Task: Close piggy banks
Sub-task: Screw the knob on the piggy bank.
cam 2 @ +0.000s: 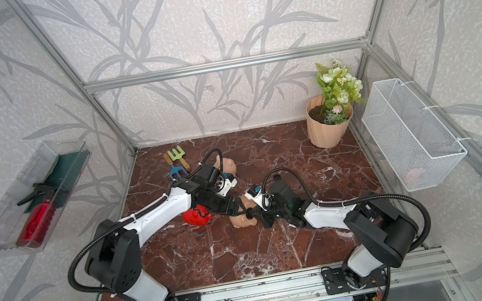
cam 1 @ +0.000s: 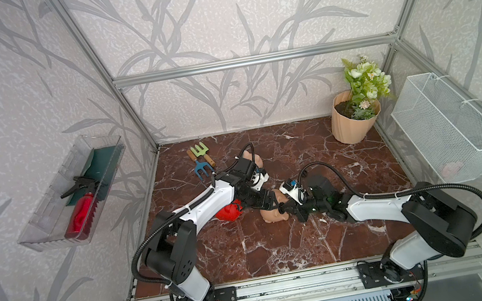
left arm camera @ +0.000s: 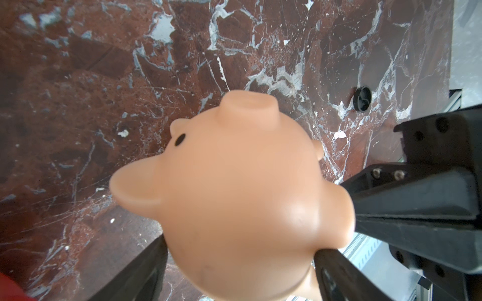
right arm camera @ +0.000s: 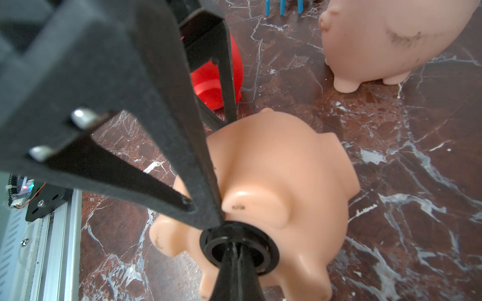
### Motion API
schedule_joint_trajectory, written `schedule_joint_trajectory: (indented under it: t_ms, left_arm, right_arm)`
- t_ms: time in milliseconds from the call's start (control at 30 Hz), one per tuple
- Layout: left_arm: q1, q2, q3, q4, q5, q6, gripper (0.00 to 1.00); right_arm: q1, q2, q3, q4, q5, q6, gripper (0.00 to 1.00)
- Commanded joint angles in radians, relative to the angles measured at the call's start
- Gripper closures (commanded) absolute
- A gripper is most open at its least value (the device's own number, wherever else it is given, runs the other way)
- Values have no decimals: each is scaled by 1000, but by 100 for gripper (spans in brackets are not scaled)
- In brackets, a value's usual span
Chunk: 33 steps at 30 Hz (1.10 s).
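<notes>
A peach piggy bank (left arm camera: 242, 198) lies on its side at mid-table, between the fingers of my left gripper (left arm camera: 240, 273), which is shut on its body. In both top views this piggy bank (cam 1: 272, 215) (cam 2: 242, 221) shows below the left gripper (cam 1: 269, 201). My right gripper (right arm camera: 234, 250) is shut on a black plug (right arm camera: 238, 247) that sits at the belly hole of the piggy bank (right arm camera: 287, 182). The red piggy bank (cam 1: 228, 213) (right arm camera: 216, 83) stands just left, partly hidden by the left arm. A second peach piggy bank (cam 1: 255, 159) (right arm camera: 391, 39) stands upright farther back.
A loose black plug (left arm camera: 362, 99) lies on the marble table (cam 1: 283, 250). Small garden rakes (cam 1: 201, 161) lie at the back left, and a ribbed peach flower pot (cam 1: 353, 126) stands at the back right. A white wire basket (cam 1: 451, 129) and a clear tray (cam 1: 74, 192) hang on the side walls.
</notes>
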Motion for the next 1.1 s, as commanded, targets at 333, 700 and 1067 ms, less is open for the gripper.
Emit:
schedule_joint_trajectory:
  t_ms: [333, 700, 1067]
  left_arm:
    - [-17, -28, -25, 109, 178, -38, 11]
    - [-17, -13, -26, 127, 186, -47, 13]
    - [-18, -2, -30, 125, 177, -44, 14]
  right_arm:
    - [-1, 37, 4, 6, -55, 16, 100]
    - [-3, 46, -7, 45, -70, 87, 100]
    - [-2, 48, -49, 139, -67, 250, 100]
